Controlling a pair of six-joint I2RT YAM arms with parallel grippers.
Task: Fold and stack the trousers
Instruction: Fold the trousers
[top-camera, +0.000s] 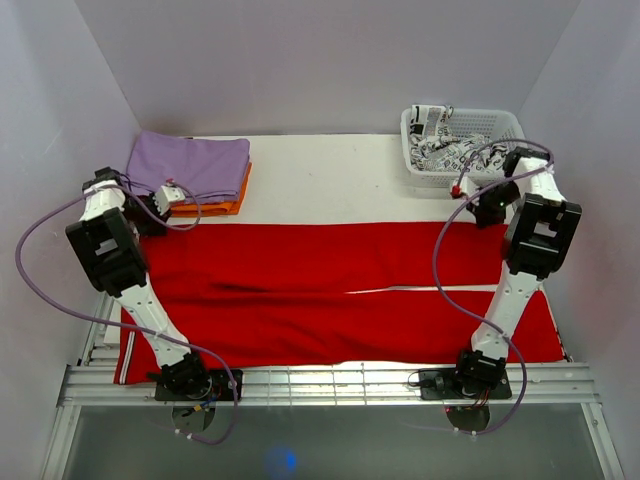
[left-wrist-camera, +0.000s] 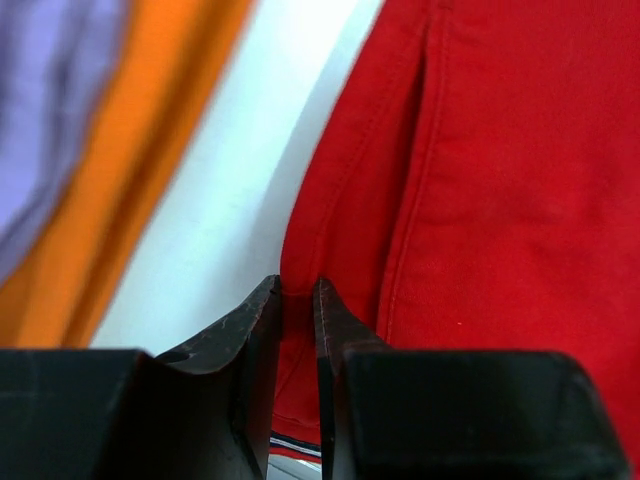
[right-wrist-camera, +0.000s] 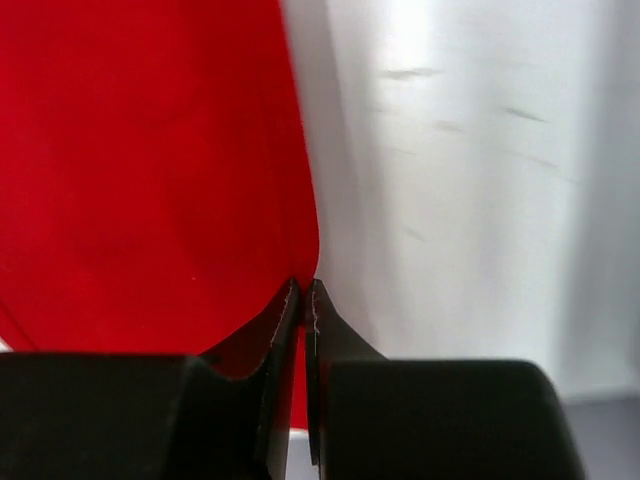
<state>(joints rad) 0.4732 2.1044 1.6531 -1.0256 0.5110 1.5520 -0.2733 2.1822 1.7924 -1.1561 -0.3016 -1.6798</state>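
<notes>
The left hand (left-wrist-camera: 298, 292) is pinched nearly shut on the far left corner of the bright red soft-fabric trousers (top-camera: 330, 290), just beside the folded lilac cloth (top-camera: 190, 160) at the flat white worktop's (top-camera: 320, 170) far left corner. The right hand (right-wrist-camera: 303, 290) is clamped tight on their far right corner. The trousers lie spread across the worktop's near half.

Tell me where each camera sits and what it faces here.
Top external: above and behind the bases, looking down at the table, trousers, both arms.
Left wrist: on the left hand, looking along its fingers at the trousers' edge, orange cloth beside.
Right wrist: on the right hand, fingers pinching the trousers' edge.
All three share the trousers.
</notes>
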